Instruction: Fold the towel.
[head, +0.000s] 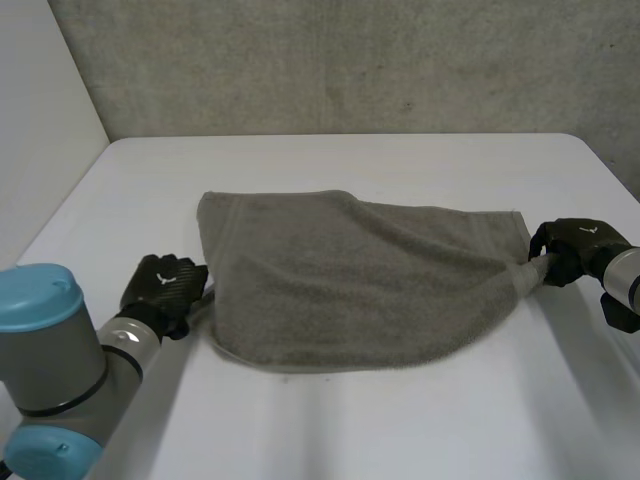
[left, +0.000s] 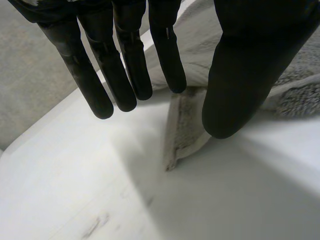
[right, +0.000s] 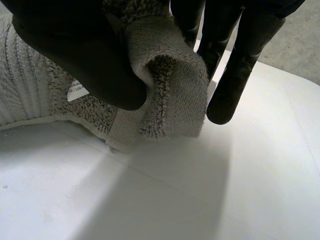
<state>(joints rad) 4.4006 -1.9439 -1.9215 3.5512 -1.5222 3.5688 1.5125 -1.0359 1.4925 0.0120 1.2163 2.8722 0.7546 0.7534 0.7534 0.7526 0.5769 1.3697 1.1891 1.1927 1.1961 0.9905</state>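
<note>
I find no words or numbers I can read. A small white label (right: 77, 90) sits on the towel (right: 30, 85), just beside the thumb of my right robot hand (right: 75, 45); its print is too tiny to make out. My left robot hand (head: 163, 287) bears a small white mark (head: 164, 278), which is not legible.
</note>
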